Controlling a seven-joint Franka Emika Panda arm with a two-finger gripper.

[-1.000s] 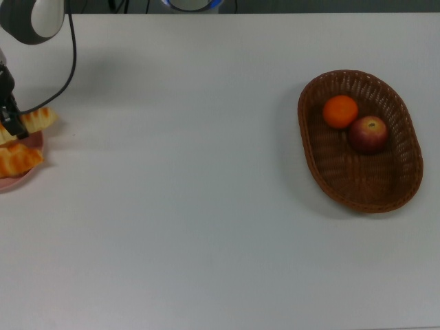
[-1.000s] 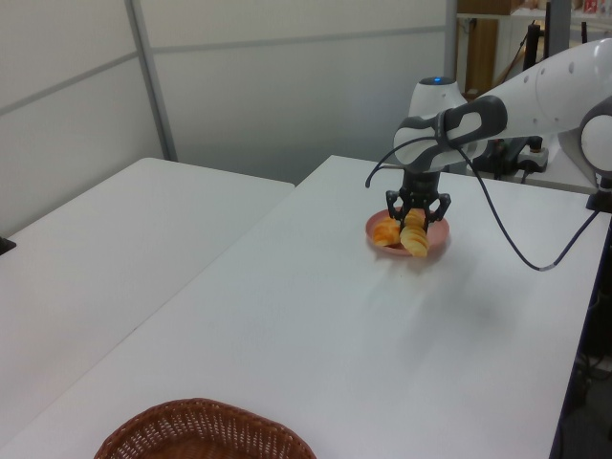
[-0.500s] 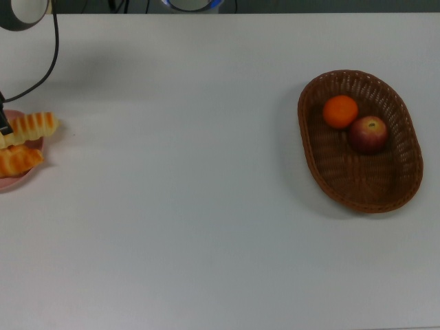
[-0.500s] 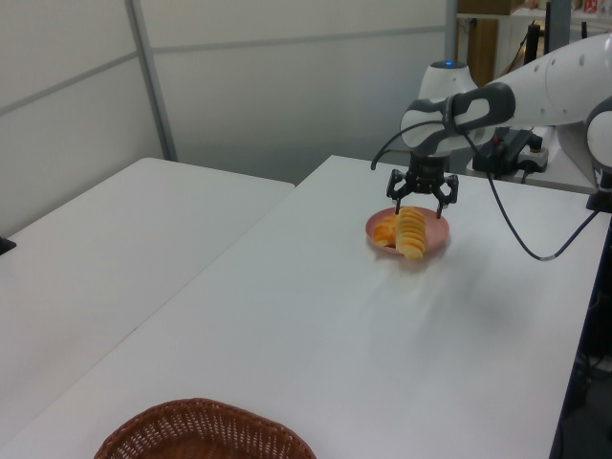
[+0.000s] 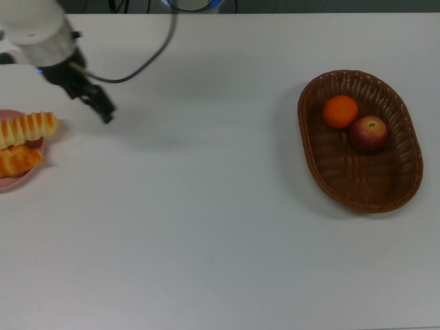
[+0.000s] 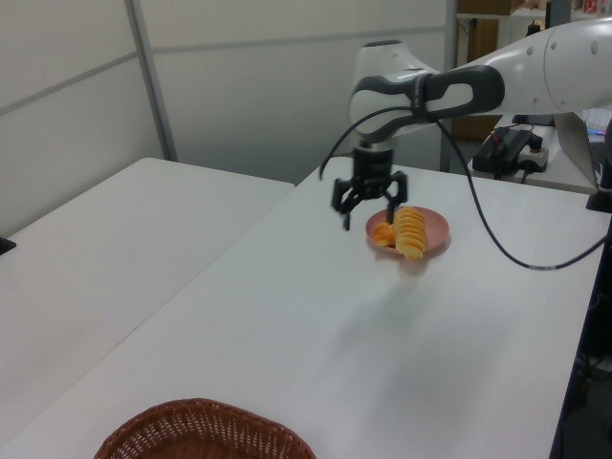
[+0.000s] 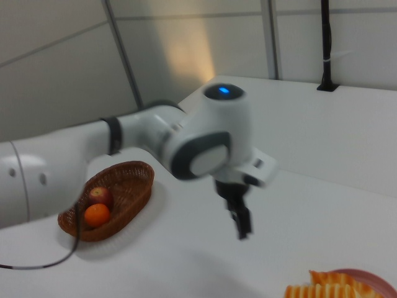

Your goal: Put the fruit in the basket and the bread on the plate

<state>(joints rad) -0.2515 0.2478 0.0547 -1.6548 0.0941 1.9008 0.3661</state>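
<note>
The pink plate (image 5: 15,181) sits at the top view's left edge and holds both pieces of bread, the ridged roll (image 5: 29,127) and the croissant-like loaf (image 5: 19,159). The roll's end hangs over the plate's rim. My gripper (image 6: 369,214) hangs open and empty above the table, just off the plate (image 6: 432,226) toward the left view's left. The brown wicker basket (image 5: 405,148) at the top view's right holds the fruit: the orange mandarin (image 5: 340,111) and the dark red apple (image 5: 369,133), touching each other.
A black cable loops from the arm (image 6: 449,91) over the table behind the plate. The white table (image 5: 206,227) stretches between plate and basket. A second white table (image 6: 105,229) stands beside it at the left view's left.
My gripper has let go of the ridged roll, which now lies on the plate. It has risen and swung away from the plate toward the top view's right.
</note>
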